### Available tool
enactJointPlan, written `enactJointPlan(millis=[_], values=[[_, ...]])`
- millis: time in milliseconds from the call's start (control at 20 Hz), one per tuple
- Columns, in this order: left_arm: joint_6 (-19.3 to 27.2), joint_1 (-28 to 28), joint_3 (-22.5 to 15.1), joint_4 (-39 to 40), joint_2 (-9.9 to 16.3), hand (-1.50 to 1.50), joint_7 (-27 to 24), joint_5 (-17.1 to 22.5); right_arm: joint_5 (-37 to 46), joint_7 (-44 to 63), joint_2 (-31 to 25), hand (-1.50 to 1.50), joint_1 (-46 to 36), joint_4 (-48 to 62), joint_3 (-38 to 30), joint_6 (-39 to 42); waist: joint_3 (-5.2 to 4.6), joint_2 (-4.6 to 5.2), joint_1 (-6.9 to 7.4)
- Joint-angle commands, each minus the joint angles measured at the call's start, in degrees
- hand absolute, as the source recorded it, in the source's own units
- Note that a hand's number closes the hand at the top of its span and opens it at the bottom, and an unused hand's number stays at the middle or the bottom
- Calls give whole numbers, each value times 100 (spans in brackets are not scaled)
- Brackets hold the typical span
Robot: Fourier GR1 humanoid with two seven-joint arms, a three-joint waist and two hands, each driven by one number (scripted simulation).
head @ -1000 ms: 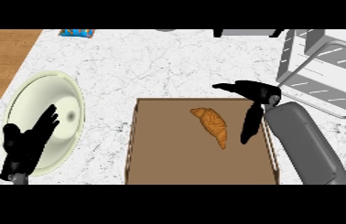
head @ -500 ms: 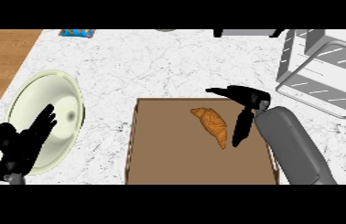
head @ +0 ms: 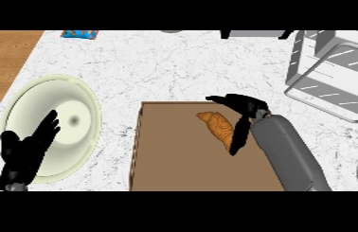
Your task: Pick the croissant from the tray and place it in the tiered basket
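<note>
The right robot hand (head: 241,117) has moved leftward across the brown rectangular tray (head: 174,169). Its thumb now lies just beside the golden-brown curved croissant (head: 218,126), straight fingers reaching above it.

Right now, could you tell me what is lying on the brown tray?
A single croissant lies on the tray, toward its far right part. The right hand sits open around it, thumb along its right side, and the forearm covers the tray's right edge, so that strip cannot be seen.

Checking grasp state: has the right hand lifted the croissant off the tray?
No. The croissant lies flat on the tray, with the open right hand beside it.
</note>
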Motion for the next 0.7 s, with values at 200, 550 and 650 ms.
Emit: enactJointPlan(millis=[200,550,650], values=[[-108,-117,166,317,-69,0,-216,-56,427,-188,626,-150,-26,702,178,-547,7,18,22],[-46,-260,142,427,-98,0,-193,-252,417,-1095,486,150,121,306,237,-551,6,14,-16],[-54,-156,151,-115,-208,0,240,-80,474,-1048,414,150,465,-123,249,-614,7,4,-20]])
